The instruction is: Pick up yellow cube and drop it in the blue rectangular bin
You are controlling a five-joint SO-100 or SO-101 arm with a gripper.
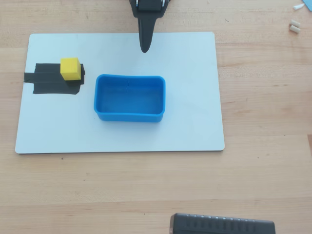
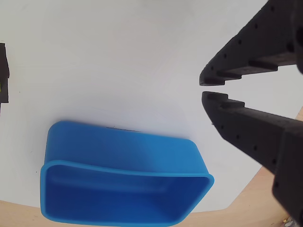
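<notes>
The yellow cube [image 1: 70, 68] sits on a black tape patch [image 1: 51, 82] at the left of the white board, in the overhead view. The blue rectangular bin [image 1: 129, 117] stands empty in the board's middle, to the right of the cube. It also shows in the wrist view [image 2: 123, 151], at lower left. My gripper [image 1: 145, 48] hangs over the board's far edge, beyond the bin and well to the right of the cube. In the wrist view my gripper [image 2: 204, 88] is empty, its tips nearly touching. The cube is out of the wrist view.
The white board [image 1: 195, 97] lies on a wooden table [image 1: 263, 161]. A black ridged object [image 1: 222, 225] sits at the table's near edge. Small white bits [image 1: 294, 25] lie at the far right. The tape's edge [image 2: 4, 71] shows at the wrist view's left.
</notes>
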